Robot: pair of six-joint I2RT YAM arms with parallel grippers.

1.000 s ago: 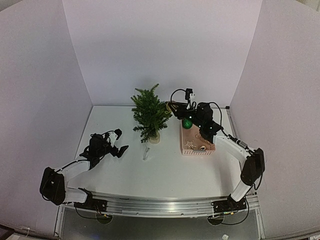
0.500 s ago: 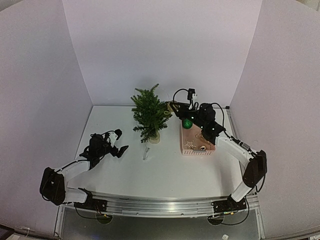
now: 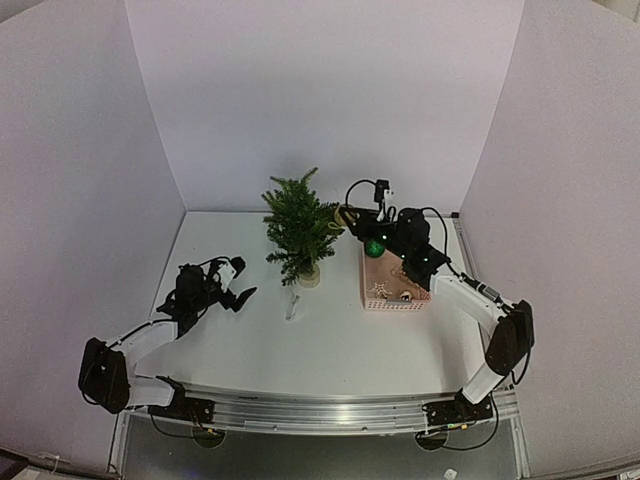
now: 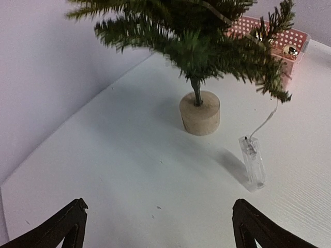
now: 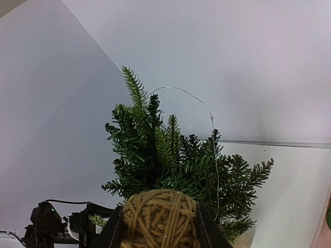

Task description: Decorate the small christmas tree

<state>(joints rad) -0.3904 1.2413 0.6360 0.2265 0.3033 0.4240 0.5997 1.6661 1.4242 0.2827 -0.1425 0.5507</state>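
Slightly farther from the small christmas tree (image 3: 300,232) than a second ago, the right gripper (image 5: 159,227) grips a brown twine ball (image 5: 159,209) just beside the branches. That tree stands mid-surface (image 3: 330,340), with a thin light wire (image 5: 213,150) already draped over it. The left gripper (image 4: 159,225) hangs open and empty. Ornaments remain in the pink basket (image 3: 392,302), so most of the decorating looks undone.

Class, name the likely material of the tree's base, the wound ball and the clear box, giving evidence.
The base: probably pale unfinished wood, matte and unpainted. The ball: tan twine or yarn, coarse wound strands. The box: likely clear glossy plastic; the table shows through.
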